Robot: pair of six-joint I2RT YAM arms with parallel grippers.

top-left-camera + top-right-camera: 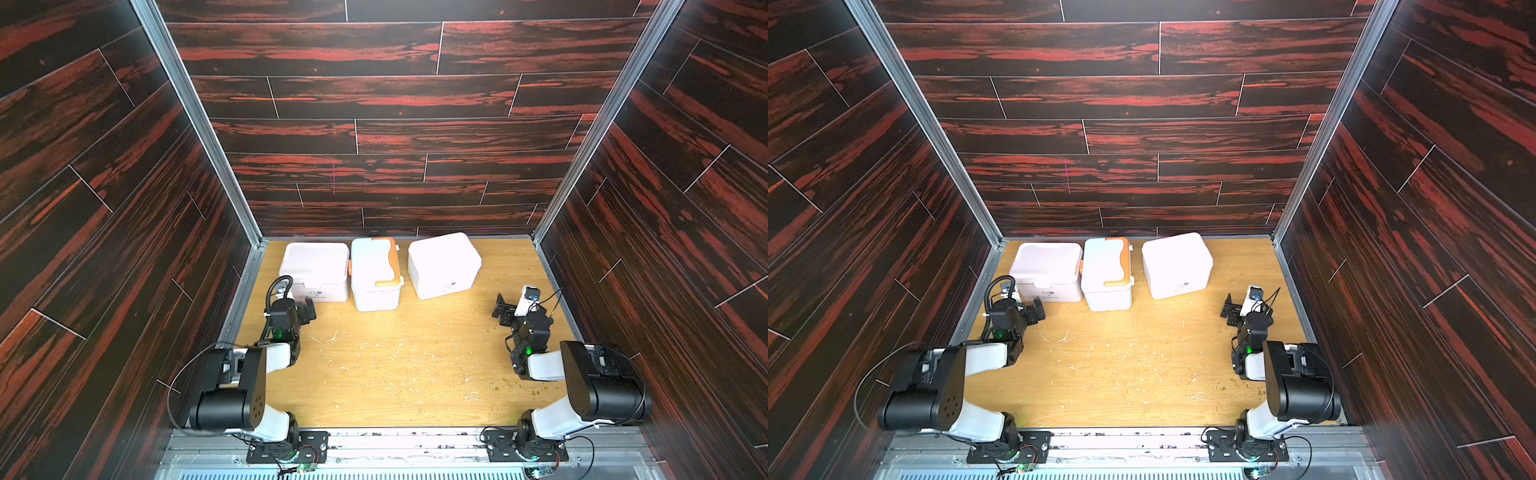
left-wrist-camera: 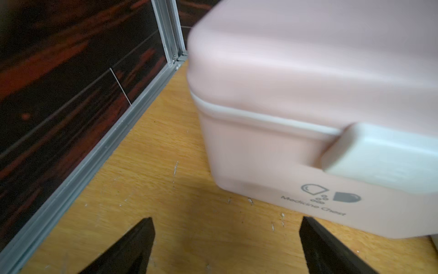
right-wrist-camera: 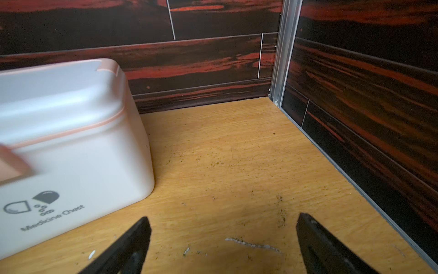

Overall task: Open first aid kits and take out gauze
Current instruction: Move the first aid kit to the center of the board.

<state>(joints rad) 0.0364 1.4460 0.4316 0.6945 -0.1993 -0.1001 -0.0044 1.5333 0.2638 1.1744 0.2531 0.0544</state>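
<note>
Fingers [image 2: 139, 242] of the left gripper [image 2: 226, 220] are spread wide on nothing, low over bare wood; just ahead of it stands a pink first aid kit [image 2: 308, 95] marked Medicine Chest, lid shut, white latch [image 2: 384, 161] down. The right gripper [image 3: 222, 218] gapes empty too, a whitish kit [image 3: 71, 142] ahead to its left, lid likewise shut. Between those two, in both top views, sits the pale blue kit [image 1: 372, 266] with orange handle [image 1: 395, 266], closed. The scratched, crumb-speckled wooden tabletop [image 1: 415, 374] is boxed in by dark red-streaked plank walls [image 1: 374, 95] with aluminium corner posts [image 1: 199, 124].
</note>
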